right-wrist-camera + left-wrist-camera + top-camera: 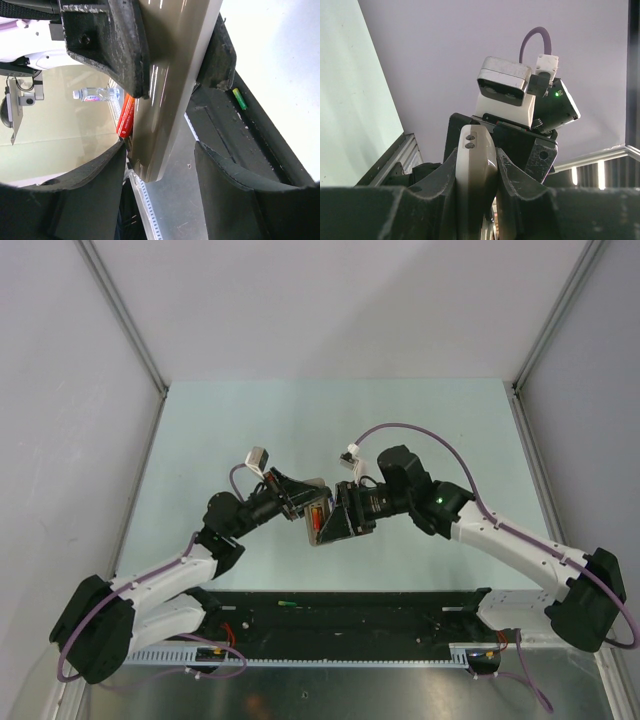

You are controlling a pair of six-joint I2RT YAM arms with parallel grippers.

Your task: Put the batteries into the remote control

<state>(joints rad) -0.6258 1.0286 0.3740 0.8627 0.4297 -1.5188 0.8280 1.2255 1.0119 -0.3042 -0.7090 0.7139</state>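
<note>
Tightly, left gripper [477, 162] on remote control [170, 85], right gripper [160, 148] half-open around it.

Tight cluster of fingers [220, 190] around the remote control [170, 90] at mid-table; apparently open tabletop [250, 420] beyond.

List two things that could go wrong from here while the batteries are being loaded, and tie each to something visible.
1. The slim white rectangular remote control is clamped edge-on by the left claw alone. The right claw stands open around it, so a push on the small red cylindrical battery might twist it loose.
2. The small green cylindrical battery lies on the black strip, tight along a ridge, so it is likely awkward to pinch.
</note>
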